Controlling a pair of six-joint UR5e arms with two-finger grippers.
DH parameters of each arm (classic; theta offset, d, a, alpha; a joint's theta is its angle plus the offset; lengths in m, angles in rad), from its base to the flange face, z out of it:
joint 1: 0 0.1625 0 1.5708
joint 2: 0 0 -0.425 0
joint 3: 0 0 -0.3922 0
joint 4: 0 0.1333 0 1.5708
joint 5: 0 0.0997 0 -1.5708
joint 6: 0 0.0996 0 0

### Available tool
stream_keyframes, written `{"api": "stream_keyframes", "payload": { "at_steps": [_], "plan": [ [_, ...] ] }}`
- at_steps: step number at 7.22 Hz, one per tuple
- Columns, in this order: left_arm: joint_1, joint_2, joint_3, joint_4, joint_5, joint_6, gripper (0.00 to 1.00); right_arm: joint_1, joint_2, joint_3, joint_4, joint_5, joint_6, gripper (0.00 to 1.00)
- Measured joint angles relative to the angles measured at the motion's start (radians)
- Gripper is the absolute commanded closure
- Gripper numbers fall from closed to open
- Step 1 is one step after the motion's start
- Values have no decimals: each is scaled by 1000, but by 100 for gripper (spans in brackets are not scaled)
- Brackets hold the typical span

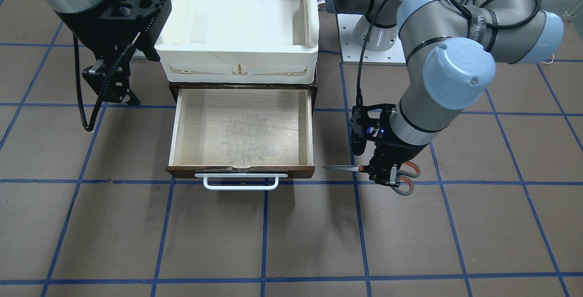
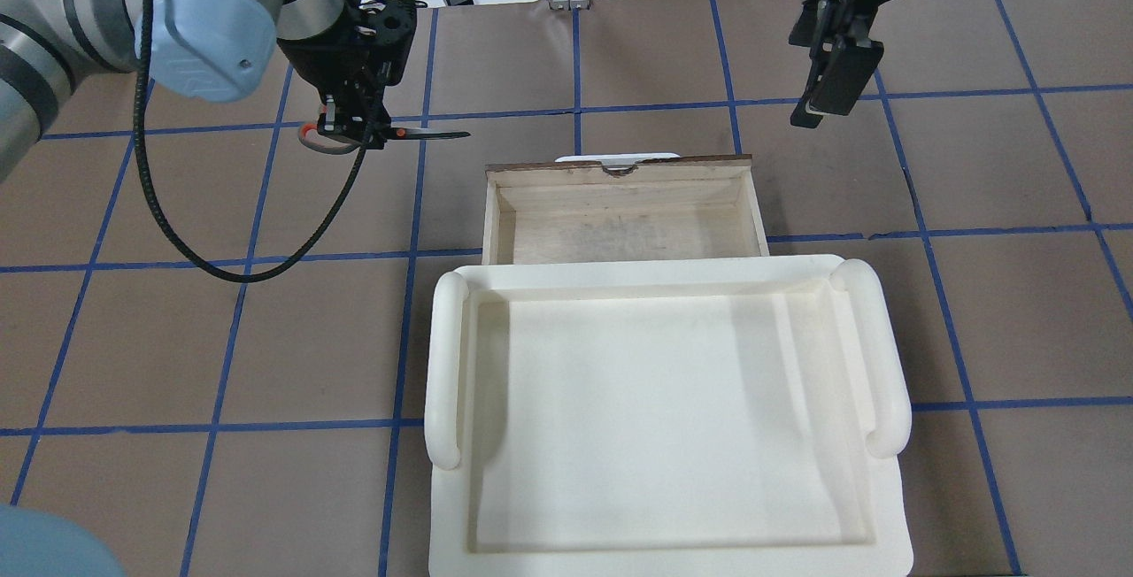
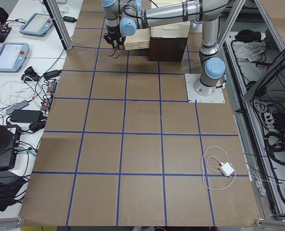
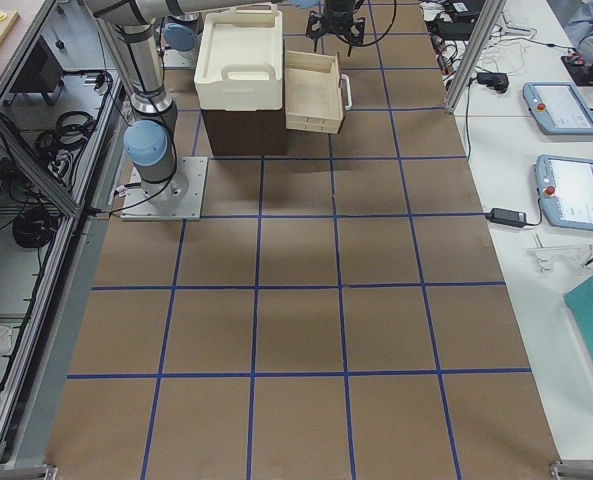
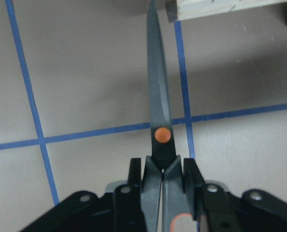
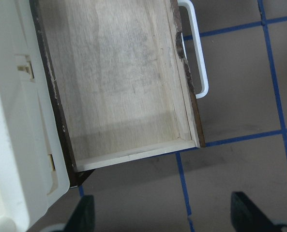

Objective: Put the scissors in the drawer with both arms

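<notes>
My left gripper (image 1: 387, 174) is shut on the scissors (image 1: 346, 168), held just behind the orange pivot dot. The slim dark blades are closed, level, and point at the drawer's front corner; the orange-lined loops (image 1: 406, 178) stick out behind. In the left wrist view the scissors (image 5: 158, 96) run straight ahead between my fingers (image 5: 133, 181). The dark brown drawer (image 1: 173, 128) stands pulled open, its pale wood interior bare, its white bar handle (image 1: 237, 182) at the front. My right gripper (image 1: 111, 89) hangs open and empty beside the drawer's other side; its wrist view looks down into the drawer (image 6: 187, 121).
A cream plastic tray (image 2: 447, 356) sits on top of the brown cabinet behind the drawer. The brown table top carries a grid of blue tape lines (image 1: 264, 238). The left arm's black cable (image 2: 177, 232) loops over the table.
</notes>
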Motion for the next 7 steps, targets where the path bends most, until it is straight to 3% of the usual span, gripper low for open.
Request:
{"api": "stream_keyframes", "payload": {
  "at_steps": [4, 7],
  "plan": [
    [-173, 16, -7, -10, -51, -159, 100, -5, -40, 12, 22, -15, 286, 0],
    [-268, 3, -22, -6, -57, -237, 100, -6, -68, 32, 18, -31, 635, 0]
  ]
}}
